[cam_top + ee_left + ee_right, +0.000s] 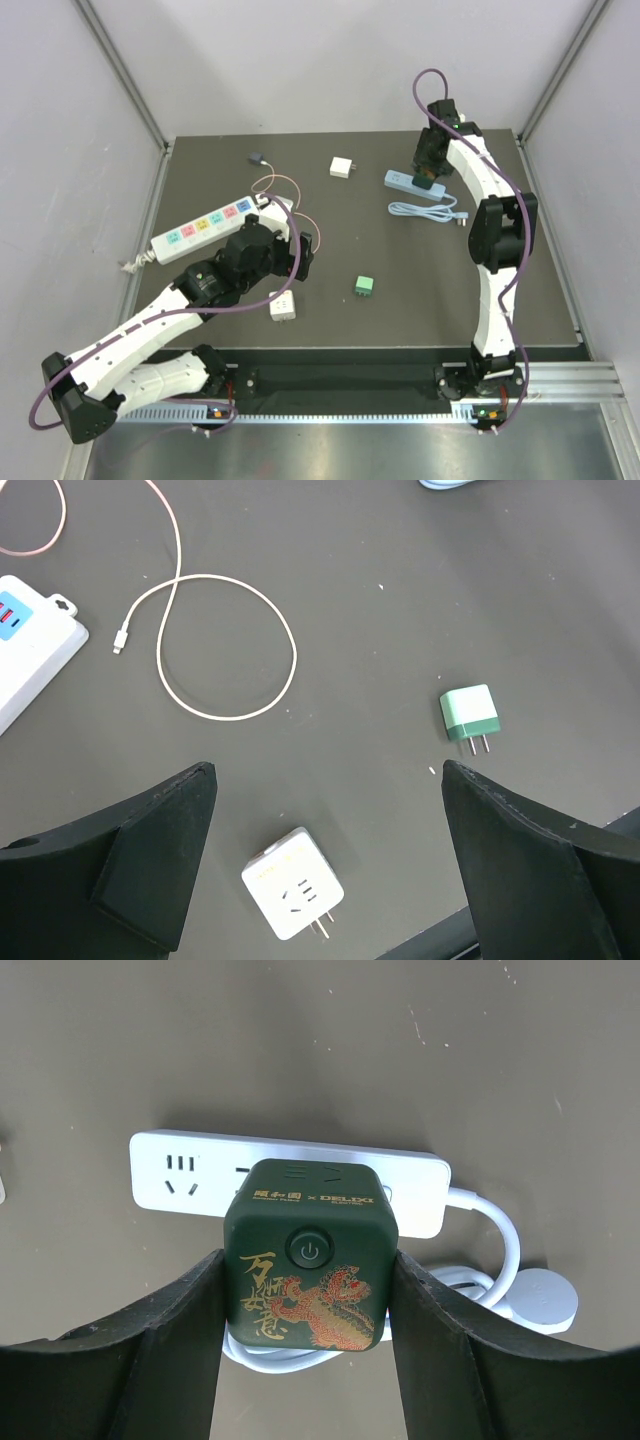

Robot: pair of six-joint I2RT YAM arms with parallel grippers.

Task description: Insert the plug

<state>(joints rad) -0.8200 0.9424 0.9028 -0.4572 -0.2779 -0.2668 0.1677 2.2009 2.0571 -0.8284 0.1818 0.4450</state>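
Right claw grips a dark green cube plug over a pale power strip; left claw hangs open.

In the upper right of the overhead view, the right claw's fingers press both sides of the cube, which bears a gold-and-red dragon and a round power button. The cube covers the middle of the strip; whether its pins are seated cannot be told. At centre left, the left claw's jaws stand wide above the dark desk, with a white adapter between them and a green adapter nearby.
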